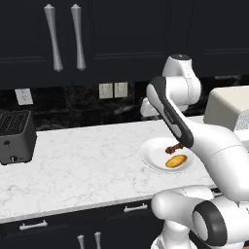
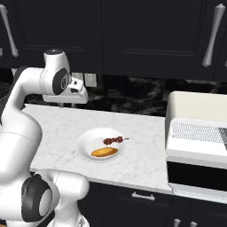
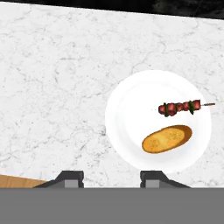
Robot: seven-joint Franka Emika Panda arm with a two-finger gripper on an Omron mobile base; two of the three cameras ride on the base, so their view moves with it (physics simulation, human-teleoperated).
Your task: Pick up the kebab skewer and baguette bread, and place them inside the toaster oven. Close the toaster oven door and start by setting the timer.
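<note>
From my seat the gripper (image 3: 111, 177) is hanging over the counter (image 3: 52, 87) with its fingers spread apart, nothing in them. The skewer (image 3: 180, 106) and baguette (image 3: 167, 138) are lying side by side on the white plate (image 3: 127, 109), not touching. The oven (image 2: 197, 133) sits off to the right, door (image 2: 197, 177) dropped open.
</note>
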